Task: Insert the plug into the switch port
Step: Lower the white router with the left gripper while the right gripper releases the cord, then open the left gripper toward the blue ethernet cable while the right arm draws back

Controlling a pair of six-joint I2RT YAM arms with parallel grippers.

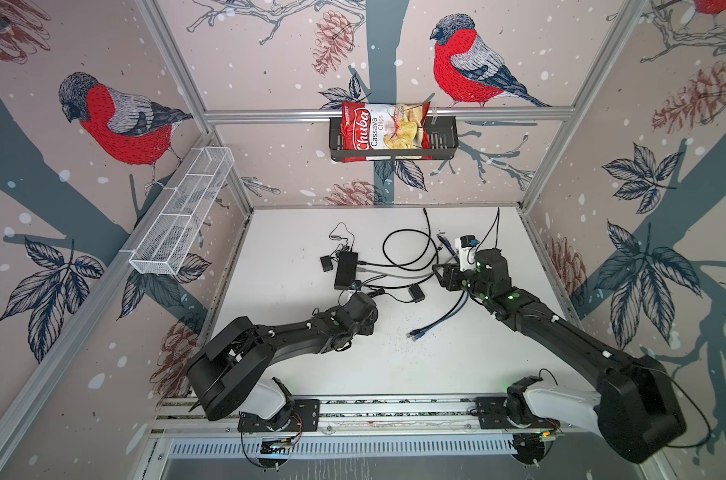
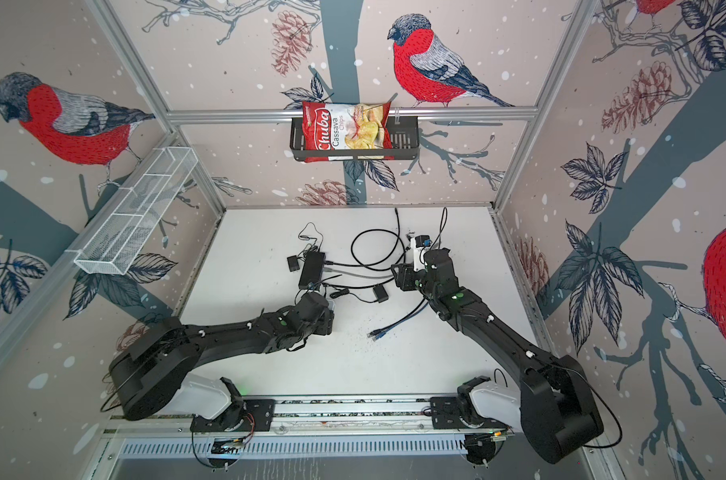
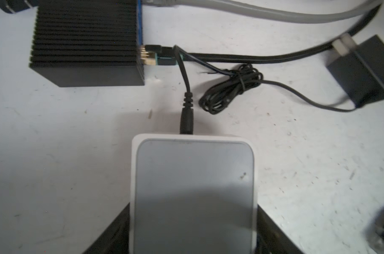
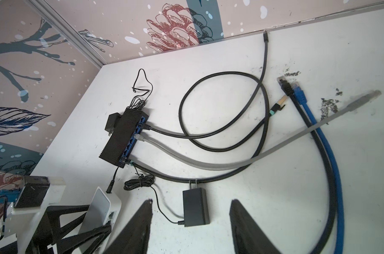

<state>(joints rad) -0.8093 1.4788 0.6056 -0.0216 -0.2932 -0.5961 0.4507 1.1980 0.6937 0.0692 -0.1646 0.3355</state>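
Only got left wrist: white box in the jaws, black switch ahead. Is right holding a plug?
Observer: No. Right gripper is open and empty; a black power adapter lies ahead of it.
Operator: Any loose plugs?
Observer: Yes, a blue plug and a black plug lie side by side toward the back of the table.
Operator: And the side ports?
Observer: The white box shows ports on its side face in the right wrist view; they look empty.

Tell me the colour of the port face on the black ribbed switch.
Blue. The black switch shows its port face best in the right wrist view.
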